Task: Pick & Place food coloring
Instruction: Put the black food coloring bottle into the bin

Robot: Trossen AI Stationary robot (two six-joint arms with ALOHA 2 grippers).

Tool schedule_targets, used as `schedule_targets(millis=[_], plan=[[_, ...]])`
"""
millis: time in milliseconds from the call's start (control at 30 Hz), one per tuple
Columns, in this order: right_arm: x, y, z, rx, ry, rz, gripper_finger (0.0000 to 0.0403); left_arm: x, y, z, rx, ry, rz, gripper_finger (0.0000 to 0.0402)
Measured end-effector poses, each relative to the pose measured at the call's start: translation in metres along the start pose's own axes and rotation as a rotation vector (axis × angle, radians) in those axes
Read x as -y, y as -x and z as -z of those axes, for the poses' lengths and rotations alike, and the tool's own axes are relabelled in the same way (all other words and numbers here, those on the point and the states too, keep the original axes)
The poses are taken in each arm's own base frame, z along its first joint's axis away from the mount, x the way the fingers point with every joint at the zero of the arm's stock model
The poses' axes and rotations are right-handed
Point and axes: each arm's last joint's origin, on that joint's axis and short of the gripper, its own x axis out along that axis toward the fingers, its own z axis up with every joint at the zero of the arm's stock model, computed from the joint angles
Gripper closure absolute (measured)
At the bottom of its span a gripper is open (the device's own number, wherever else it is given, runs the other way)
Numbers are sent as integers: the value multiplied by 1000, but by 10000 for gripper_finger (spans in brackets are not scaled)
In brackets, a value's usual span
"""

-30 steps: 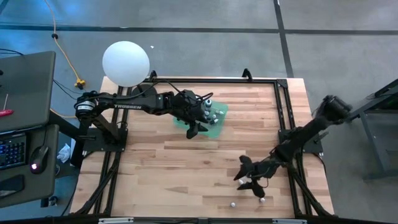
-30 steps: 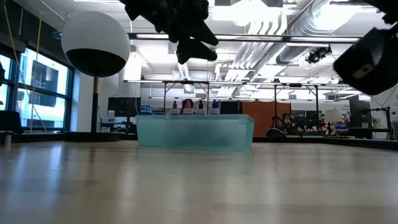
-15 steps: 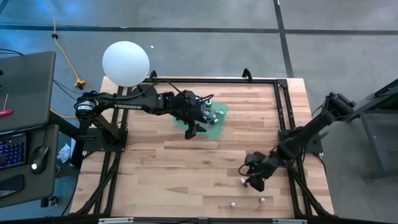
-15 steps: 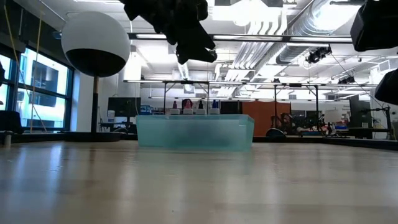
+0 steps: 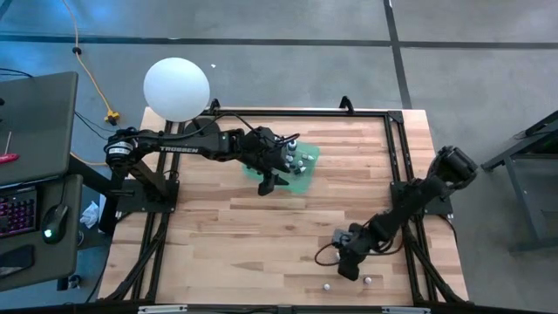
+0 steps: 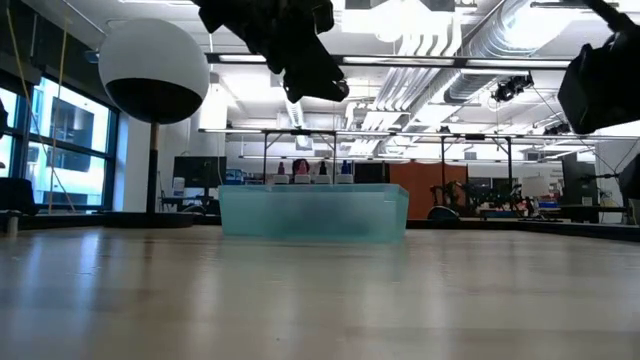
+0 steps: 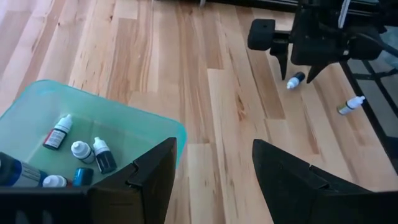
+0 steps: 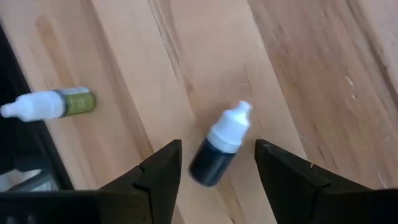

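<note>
A dark food coloring bottle [image 8: 219, 148] with a white cap lies on its side on the wooden table. My right gripper [image 8: 217, 155] [image 5: 346, 264] stands open over it near the front right, one finger on either side, apart from it. A second bottle [image 8: 50, 104], with a green label, lies close by. Two loose bottles [image 5: 326, 285] [image 5: 367, 280] show by the near edge. Several bottles [image 7: 81, 149] lie in the green tray [image 5: 305, 170]. My left gripper [image 7: 214, 180] [image 5: 270, 179] hangs open above the tray's near edge.
A large white globe [image 5: 177, 89] stands on a pole at the table's far left corner. A black frame [image 5: 397, 148] runs along the table's edges, close to the right arm. Bare wood [image 5: 235, 235] lies between the tray and the loose bottles.
My right gripper has tipped to point more steeply down, rolled about its own line, and sunk toward the table's near edge, coming over the dark bottle. The bottles and the tray have stayed where they were.
</note>
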Motion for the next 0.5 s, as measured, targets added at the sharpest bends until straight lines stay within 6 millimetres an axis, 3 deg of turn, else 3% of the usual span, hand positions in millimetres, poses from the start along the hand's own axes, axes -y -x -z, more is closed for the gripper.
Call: schedule_targets(millis=[267,500], plan=[[6,-11,1,11,-89,110,210,0,0,2,-18,-19,1,192],[6,-12,1,14,-119,108,278,-2,0,4,-42,-11,-31,192]])
